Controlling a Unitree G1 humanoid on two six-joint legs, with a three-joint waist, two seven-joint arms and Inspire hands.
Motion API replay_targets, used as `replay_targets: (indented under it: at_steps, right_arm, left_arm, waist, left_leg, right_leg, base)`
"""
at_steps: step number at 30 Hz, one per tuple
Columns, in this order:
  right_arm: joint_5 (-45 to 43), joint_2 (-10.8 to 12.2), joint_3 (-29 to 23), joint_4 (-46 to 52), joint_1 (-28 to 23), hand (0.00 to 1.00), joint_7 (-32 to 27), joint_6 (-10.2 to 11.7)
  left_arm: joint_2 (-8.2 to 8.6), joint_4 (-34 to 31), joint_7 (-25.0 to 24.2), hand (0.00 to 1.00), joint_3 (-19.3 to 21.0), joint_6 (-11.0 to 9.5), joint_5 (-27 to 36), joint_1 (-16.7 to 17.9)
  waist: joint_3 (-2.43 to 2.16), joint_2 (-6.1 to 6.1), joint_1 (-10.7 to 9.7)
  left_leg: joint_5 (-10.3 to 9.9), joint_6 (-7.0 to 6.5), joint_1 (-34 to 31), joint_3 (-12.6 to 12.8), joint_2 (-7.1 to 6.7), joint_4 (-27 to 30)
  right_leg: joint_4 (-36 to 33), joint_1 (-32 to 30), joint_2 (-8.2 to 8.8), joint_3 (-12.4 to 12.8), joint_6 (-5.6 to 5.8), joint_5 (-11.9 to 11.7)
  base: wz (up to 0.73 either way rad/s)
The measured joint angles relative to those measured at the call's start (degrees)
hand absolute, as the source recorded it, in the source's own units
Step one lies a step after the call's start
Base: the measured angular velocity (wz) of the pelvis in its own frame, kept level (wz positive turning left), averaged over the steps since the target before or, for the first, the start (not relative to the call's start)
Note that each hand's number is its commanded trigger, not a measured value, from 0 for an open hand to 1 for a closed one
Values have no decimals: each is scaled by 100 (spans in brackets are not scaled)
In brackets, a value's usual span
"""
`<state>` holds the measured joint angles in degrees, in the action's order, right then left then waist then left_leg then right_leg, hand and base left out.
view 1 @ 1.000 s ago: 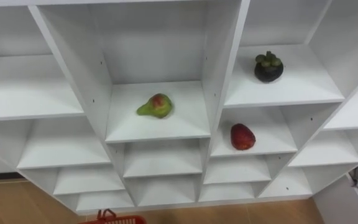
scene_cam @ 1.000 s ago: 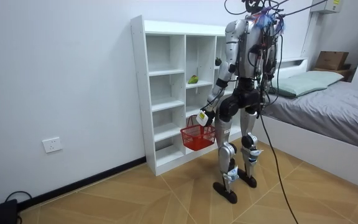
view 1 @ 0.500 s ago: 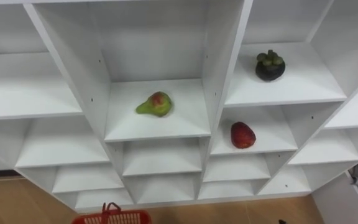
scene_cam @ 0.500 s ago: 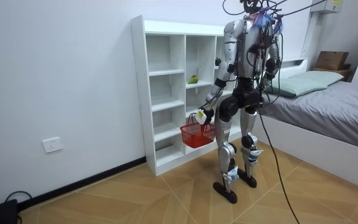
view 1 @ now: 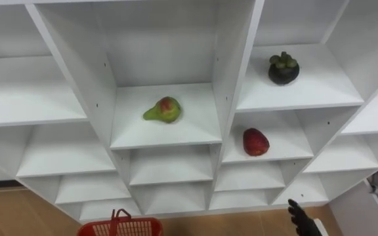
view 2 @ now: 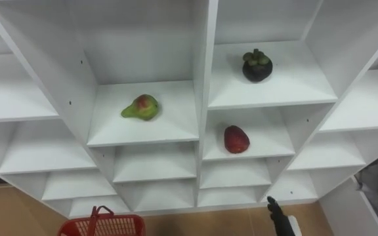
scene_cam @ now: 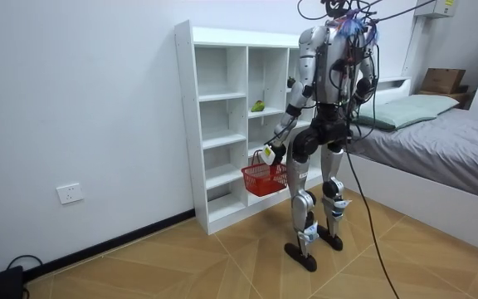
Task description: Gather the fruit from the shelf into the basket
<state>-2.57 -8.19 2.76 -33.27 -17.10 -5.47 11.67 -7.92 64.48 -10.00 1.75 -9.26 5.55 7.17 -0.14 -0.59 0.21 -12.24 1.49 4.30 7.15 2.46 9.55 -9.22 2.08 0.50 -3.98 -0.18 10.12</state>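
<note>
The fingers [view 1: 294, 208] of the right hand [view 1: 302, 223] are pointing upward at the bottom edge of the eye views. They are straight and slightly apart, holding nothing, just below the lowest compartments of the white open-fronted shelf unit [view 1: 236, 72]. In the room view the left hand [scene_cam: 270, 154] is curling round the handle of a red lattice-sided plastic basket [scene_cam: 263, 178], which is hanging clear of the floor in front of the shelves. The basket's rim and handle are peeking in at the bottom left of the eye views.

A green pear with a red blush [view 1: 163, 109] is lying on its side on a shelf in the middle column. In the next column to the right a dark purple mangosteen with a green cap [view 1: 283, 69] is sitting upright. A deep red oval fruit [view 1: 255, 142] is resting on the shelf directly beneath it. All three are well apart from both hands.

The robot is standing upright on the wood-patterned floor [scene_cam: 222, 266], facing the shelf unit against a white wall [scene_cam: 81, 100]. A bed with a grey cover [scene_cam: 455, 141] is lying at the room view's right, and a white wall socket [scene_cam: 70, 193] is sitting low at its left.
</note>
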Motion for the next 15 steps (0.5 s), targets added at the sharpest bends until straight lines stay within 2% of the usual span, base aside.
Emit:
replay_targets:
  at_steps: [7,11,15]
  right_arm:
    - [1,-3,47,636,-231,0,-120,28]
    - [2,-3,54,1184,-445,0,-201,20]
    - [5,-4,52,1437,-445,0,-327,22]
  left_arm:
    - [4,-40,-51,100,-4,2,2,-11]
    - [0,-119,-49,100,-68,12,0,25]
    - [1,-321,-73,100,-145,14,-1,126]
  waist:
    - [-3,12,-31]
    - [-8,43,-114]
    - [-16,60,-171]
  left_leg:
    - [0,0,-11,56,0,-3]
    - [0,0,-20,57,0,-1]
    - [0,0,-6,57,0,0]
  right_leg:
    - [-55,-68,0,83,2,-1]
    - [-74,-89,-2,81,3,-2]
    - [-80,-91,-3,96,5,-11]
  base:
    - [-6]
    - [0]
    - [-1]
